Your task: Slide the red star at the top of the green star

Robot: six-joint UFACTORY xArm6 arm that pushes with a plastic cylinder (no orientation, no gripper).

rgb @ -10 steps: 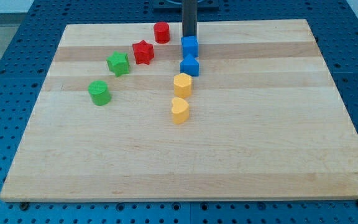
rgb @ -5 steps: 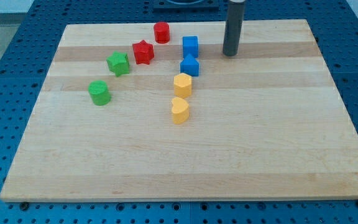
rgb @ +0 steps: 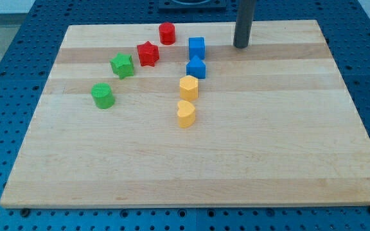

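Note:
The red star (rgb: 148, 52) lies on the wooden board (rgb: 268, 141) toward the view's top left. The green star (rgb: 122, 65) sits just to its lower left, close beside it. My tip (rgb: 241, 46) is near the board's top edge, well to the right of the red star and right of the blue cube (rgb: 196, 47). It touches no block.
A red cylinder (rgb: 167, 33) stands above the red star. A green cylinder (rgb: 102, 95) lies below the green star. A second blue block (rgb: 196, 67), a yellow hexagonal block (rgb: 189, 86) and a yellow heart-like block (rgb: 185, 113) form a column below the blue cube.
My tip moved from just above the blue cube to the right, then slightly toward the view's top. No block has moved.

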